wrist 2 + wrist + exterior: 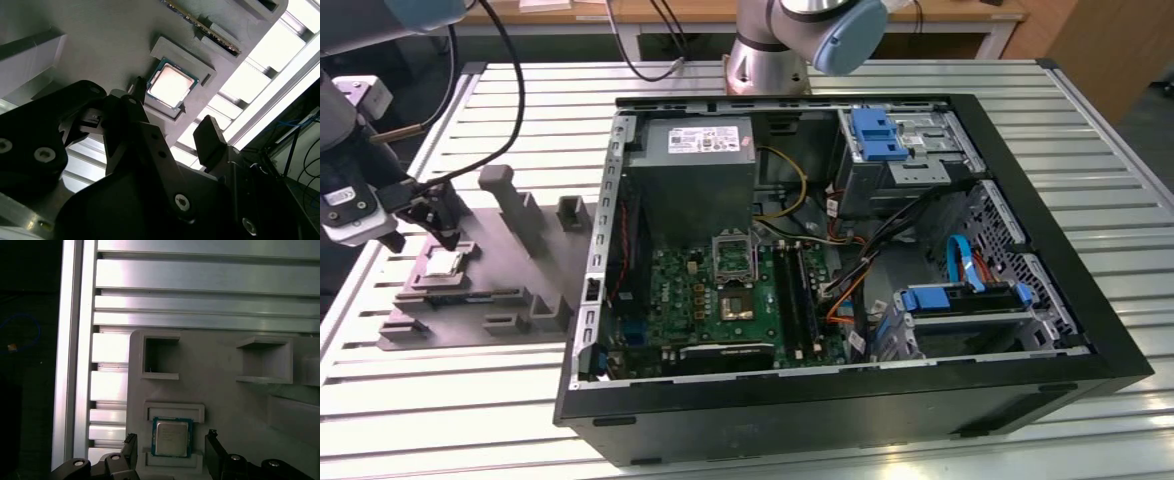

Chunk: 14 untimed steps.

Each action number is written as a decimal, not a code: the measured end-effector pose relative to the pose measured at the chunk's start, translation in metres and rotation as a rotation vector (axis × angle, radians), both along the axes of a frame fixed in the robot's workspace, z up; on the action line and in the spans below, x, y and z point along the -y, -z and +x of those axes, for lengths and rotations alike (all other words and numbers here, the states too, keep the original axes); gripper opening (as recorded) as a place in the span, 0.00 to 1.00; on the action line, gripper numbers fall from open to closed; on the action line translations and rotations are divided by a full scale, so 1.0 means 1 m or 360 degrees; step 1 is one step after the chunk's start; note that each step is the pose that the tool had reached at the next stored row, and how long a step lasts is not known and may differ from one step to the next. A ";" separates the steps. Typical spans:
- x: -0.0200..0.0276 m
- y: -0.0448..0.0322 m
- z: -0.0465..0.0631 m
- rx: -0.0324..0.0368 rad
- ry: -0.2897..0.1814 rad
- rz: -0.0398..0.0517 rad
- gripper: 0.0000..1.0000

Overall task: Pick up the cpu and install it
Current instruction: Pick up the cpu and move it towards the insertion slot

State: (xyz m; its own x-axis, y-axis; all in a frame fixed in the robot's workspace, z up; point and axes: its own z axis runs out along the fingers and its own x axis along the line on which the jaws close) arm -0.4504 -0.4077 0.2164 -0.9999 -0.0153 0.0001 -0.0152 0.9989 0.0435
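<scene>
Released hand poised over the cpu, which lies in its grey holder.

In the first wrist view the hand (pixel 171 441) is spread, with one dark finger (pixel 130 446) on each side of the cpu (pixel 171 437) and neither touching it. The cpu lies flat, silvery top up, in a shallow square pocket of the grey holder (pixel 225 405). In the exterior view the holder (pixel 494 300) sits on the slatted metal surface (pixel 454 400) at the exterior view's left, and the hand hangs just above it. To the exterior view's right, just beside the holder, the open computer case (pixel 854 405) lies on its side. The metal-framed socket (pixel 731 256) on its green board is well apart from the cpu.
</scene>
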 end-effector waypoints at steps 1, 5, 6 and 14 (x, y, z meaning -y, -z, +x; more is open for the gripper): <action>0.0000 0.0002 0.000 0.0000 0.0000 0.0000 0.65; 0.0002 0.0021 0.000 0.0000 0.0000 0.0000 0.65; 0.0002 0.0029 0.000 0.0000 0.0000 0.0000 0.65; 0.0026 0.0134 0.000 0.0000 0.0001 0.0000 0.65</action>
State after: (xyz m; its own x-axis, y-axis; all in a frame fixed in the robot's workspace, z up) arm -0.4504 -0.4103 0.2030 -0.9999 -0.0144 -0.0001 -0.0144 0.9989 0.0437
